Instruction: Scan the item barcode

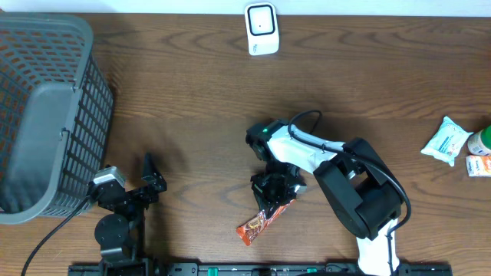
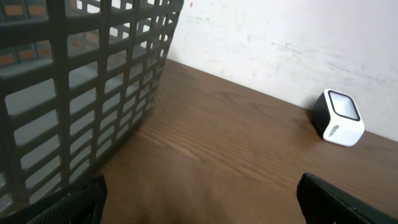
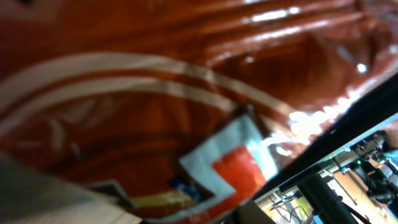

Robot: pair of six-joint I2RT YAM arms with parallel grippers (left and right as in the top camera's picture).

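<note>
shiny red-orange snack pkt (image 1: 259,224) lying on dark wood table (image 1: 192,100), long axis running lower-L to upper-R, R claw (image 1: 275,192) sitting over upper end, grip can't tell, L claw (image 2: 202,202) gaping wide, white wall (image 2: 280,37) behind

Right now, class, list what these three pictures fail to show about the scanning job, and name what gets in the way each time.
- Right pincer: overhead, its own housing covers the jaws, so whether it grips the snack packet is unclear.
- Barcode: right wrist view, the packet is too close and blurred; none readable.
- Green-and-white item: overhead, cut off by the right edge.
</note>
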